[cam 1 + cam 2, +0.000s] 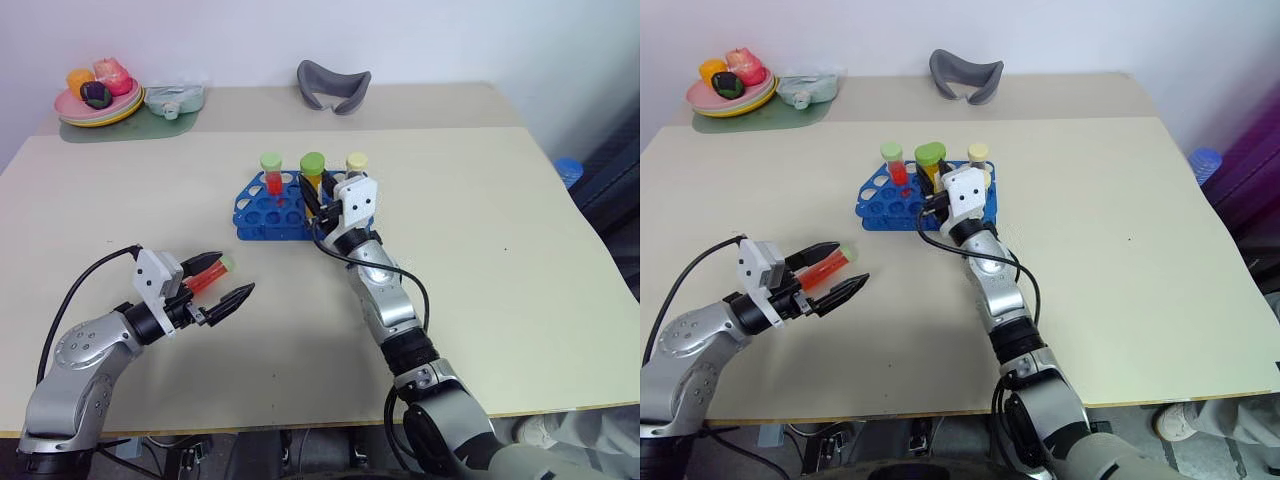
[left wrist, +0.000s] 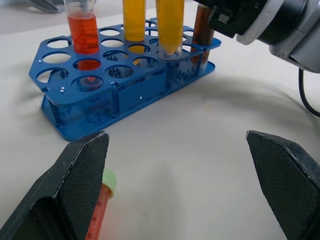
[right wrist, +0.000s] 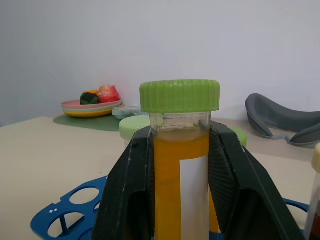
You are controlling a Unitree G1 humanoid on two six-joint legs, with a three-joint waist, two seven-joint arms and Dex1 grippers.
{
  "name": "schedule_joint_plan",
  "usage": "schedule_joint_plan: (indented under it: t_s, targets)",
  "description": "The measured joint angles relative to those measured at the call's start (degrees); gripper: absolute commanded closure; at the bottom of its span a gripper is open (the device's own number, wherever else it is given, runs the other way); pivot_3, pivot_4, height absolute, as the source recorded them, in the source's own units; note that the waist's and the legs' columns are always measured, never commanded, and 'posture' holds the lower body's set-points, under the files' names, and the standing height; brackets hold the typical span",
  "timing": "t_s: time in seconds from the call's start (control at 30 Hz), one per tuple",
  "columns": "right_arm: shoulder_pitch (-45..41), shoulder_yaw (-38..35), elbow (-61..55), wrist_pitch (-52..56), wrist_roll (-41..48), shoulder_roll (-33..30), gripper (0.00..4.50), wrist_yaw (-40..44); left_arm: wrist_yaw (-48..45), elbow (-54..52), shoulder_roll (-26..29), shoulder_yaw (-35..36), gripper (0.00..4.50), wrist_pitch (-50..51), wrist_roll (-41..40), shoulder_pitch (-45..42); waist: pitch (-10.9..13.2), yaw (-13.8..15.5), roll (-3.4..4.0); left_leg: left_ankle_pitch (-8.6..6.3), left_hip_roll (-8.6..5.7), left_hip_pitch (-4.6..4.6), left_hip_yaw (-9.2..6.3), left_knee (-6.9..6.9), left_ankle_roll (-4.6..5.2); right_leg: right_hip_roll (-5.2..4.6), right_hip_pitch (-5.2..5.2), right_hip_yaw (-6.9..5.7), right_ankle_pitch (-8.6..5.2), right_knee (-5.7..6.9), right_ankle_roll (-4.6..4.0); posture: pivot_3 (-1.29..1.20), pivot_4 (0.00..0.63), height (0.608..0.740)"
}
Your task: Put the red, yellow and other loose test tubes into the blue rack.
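Observation:
The blue rack (image 1: 262, 212) stands mid-table. In it are a red tube (image 1: 272, 178) with a green cap and a dark tube (image 2: 202, 31) with a pale yellow cap. My right gripper (image 1: 314, 196) is shut on a yellow test tube (image 3: 180, 165) with a green cap. It holds the tube upright over the rack, lower end at a hole. Another yellow tube (image 2: 134, 20) stands beside it. My left gripper (image 1: 226, 280) is open, low over the table in front of the rack. A loose red test tube (image 1: 208, 276) lies by one finger (image 2: 82, 175), not gripped.
A plate of toy food (image 1: 98, 105) on a green mat, and a pale container (image 1: 175, 98), sit at the far left corner. A grey curved object (image 1: 333, 86) lies at the back edge. A blue-capped item (image 1: 567, 170) shows past the table's right edge.

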Motion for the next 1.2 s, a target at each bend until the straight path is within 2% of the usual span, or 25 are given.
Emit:
schedule_joint_plan:
  t_s: [0.33, 0.43, 0.47, 0.6, 0.8, 0.93, 1.1, 1.2]
  targets:
    - [-0.5, -0.1, 3.0, -0.3, 0.1, 0.0, 3.53, -0.3, 0.1, 0.0, 0.0, 0.0, 0.0, 0.0, 0.3, 0.0, 0.0, 0.0, 0.0, 0.0, -0.01, 0.0, 0.0, 0.01, 0.0, 0.0, 0.01, 0.0, 0.0, 0.01, 0.0, 0.0, 0.15, 0.735]
    - [-0.1, -0.6, 2.6, 0.4, 1.9, 0.0, 2.36, 2.3, 0.1, 0.0, 0.0, 0.0, 0.0, 0.0, 0.3, 0.0, 0.0, 0.0, 0.0, 0.0, -0.01, 0.0, 0.0, 0.01, 0.0, 0.0, 0.01, 0.0, 0.0, 0.01, 0.0, 0.0, 0.15, 0.735]
    - [0.2, -0.7, 2.3, 0.7, 2.6, 0.0, 1.78, 3.2, 0.1, 0.0, 0.0, 0.0, 0.0, 0.0, 0.3, 0.0, 0.0, 0.0, 0.0, 0.0, 0.0, 0.0, 0.0, 0.01, 0.0, 0.0, 0.01, 0.0, 0.0, 0.01, 0.0, 0.0, 0.15, 0.735]
    - [1.5, -0.7, 0.4, 1.1, 3.5, 0.1, 0.02, 4.6, 0.4, 0.0, -0.1, 0.0, 0.0, 0.0, 0.3, 0.0, 0.0, 0.0, 0.01, 0.0, 0.0, 0.0, -0.01, 0.01, 0.0, 0.0, 0.0, 0.0, 0.0, 0.01, 0.0, 0.0, 0.15, 0.735]
    - [2.0, -0.3, -6.8, 2.6, 3.7, 0.1, 0.02, 5.5, 0.7, 0.0, -0.1, 0.0, 0.0, 0.0, 0.3, 0.0, 0.0, 0.0, 0.0, 0.0, 0.0, 0.0, -0.01, 0.01, 0.0, 0.0, 0.0, 0.0, 0.0, 0.01, 0.0, 0.0, 0.15, 0.735]
    - [2.7, 1.6, -16.4, 7.5, 6.3, -0.7, 0.02, 8.7, 0.9, -0.1, -0.1, 0.3, 0.0, 0.2, -0.1, -0.2, 0.0, 0.0, 0.01, 0.0, 0.0, -0.01, -0.02, 0.01, 0.0, 0.0, 0.0, 0.0, 0.0, 0.02, 0.0, 0.0, 0.15, 0.735]
    - [2.7, 3.8, -28.7, 15.5, 10.0, -3.4, 0.02, 12.6, 2.3, 0.0, 1.3, 3.4, 0.0, 1.1, -1.3, -2.9, 0.0, 0.1, 0.0, -0.01, -0.01, -0.01, -0.03, 0.02, 0.01, -0.01, 0.01, 0.0, 0.0, 0.04, 0.0, 0.0, 0.15, 0.735]
    - [2.0, 3.3, -35.1, 21.9, 13.3, -7.6, 0.02, 14.8, 4.3, 0.4, 3.3, 4.8, 0.0, 3.8, -1.3, -4.9, 0.0, 0.3, -0.01, -0.01, -0.02, -0.01, -0.04, 0.03, 0.01, -0.03, 0.01, 0.0, 0.0, 0.03, 0.0, 0.0, 0.15, 0.735]
